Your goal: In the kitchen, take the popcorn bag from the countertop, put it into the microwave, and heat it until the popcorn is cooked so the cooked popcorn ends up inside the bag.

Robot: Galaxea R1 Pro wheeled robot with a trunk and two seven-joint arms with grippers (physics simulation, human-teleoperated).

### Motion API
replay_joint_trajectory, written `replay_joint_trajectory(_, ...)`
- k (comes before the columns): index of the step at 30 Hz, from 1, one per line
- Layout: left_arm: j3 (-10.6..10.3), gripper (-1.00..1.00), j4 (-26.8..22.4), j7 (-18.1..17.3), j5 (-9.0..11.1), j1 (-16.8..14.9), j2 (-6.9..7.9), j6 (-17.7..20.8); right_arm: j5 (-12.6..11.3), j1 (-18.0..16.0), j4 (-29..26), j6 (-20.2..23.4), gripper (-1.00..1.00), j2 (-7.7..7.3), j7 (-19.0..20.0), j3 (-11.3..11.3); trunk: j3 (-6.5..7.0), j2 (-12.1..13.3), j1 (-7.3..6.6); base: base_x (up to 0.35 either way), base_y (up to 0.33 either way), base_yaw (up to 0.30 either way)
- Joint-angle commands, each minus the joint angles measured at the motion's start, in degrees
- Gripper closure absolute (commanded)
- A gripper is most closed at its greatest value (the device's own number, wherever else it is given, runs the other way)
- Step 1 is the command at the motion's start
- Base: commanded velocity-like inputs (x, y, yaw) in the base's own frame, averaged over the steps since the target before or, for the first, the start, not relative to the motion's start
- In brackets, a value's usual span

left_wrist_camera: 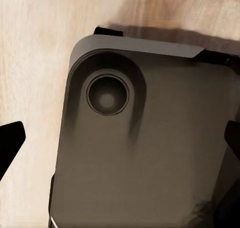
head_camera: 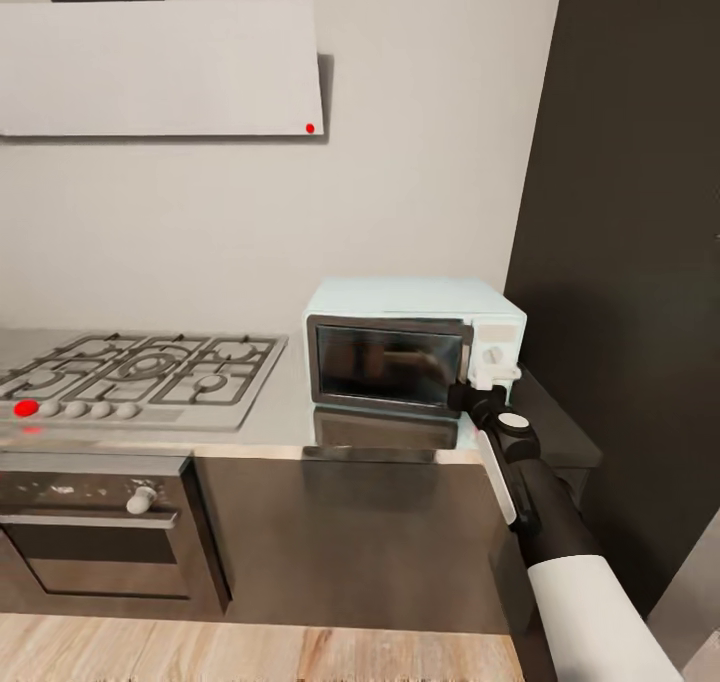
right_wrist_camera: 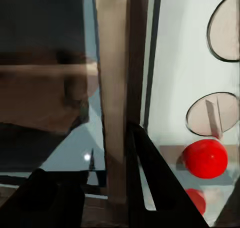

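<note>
The pale-blue microwave [head_camera: 415, 347] stands on the grey countertop [head_camera: 270, 417] against the wall, its dark glass door slightly ajar. My right gripper [head_camera: 468, 398] is at the door's right edge, just below the knob panel [head_camera: 494, 347]. In the right wrist view its two dark fingers [right_wrist_camera: 155, 183] sit close on either side of the vertical door handle [right_wrist_camera: 116, 87], beside round knobs and a red dot [right_wrist_camera: 205, 158]. My left gripper [left_wrist_camera: 120, 143] is open and empty, hanging over the robot's grey base [left_wrist_camera: 145, 153] and wooden floor. The popcorn bag and the popcorn are out of view.
A steel gas hob [head_camera: 140, 377] with a red-lit knob lies left of the microwave, a built-in oven [head_camera: 95, 542] under it. A white hood [head_camera: 160, 67] hangs above. A tall dark cabinet [head_camera: 630, 262] walls the right side.
</note>
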Motion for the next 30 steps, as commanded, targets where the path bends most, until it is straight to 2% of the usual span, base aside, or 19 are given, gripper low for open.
replay_joint_trajectory(1, 0.1, -1.00, 0.0, 0.0, 0.3, 0.0, -0.02, -0.1, 0.7, 0.0, -0.1, 0.4, 1.00, -0.01, -0.3, 0.0, -0.06, 0.0, -0.03, -0.228, 0.135, 0.000)
replay_joint_trajectory(16, 0.1, -1.00, 0.0, 0.0, 0.3, 0.0, -0.02, -0.1, 0.8, 0.0, -0.1, 0.4, 1.00, -0.15, -0.3, 0.0, -0.06, 0.0, -0.03, -0.202, 0.147, 0.000)
replay_joint_trajectory(30, 0.1, -1.00, 0.0, 0.0, 0.3, 0.0, 0.00, -0.1, 0.7, 0.0, -0.1, 0.4, 1.00, -0.41, -0.1, 0.0, -0.06, 0.0, -0.03, -0.021, 0.004, 0.000)
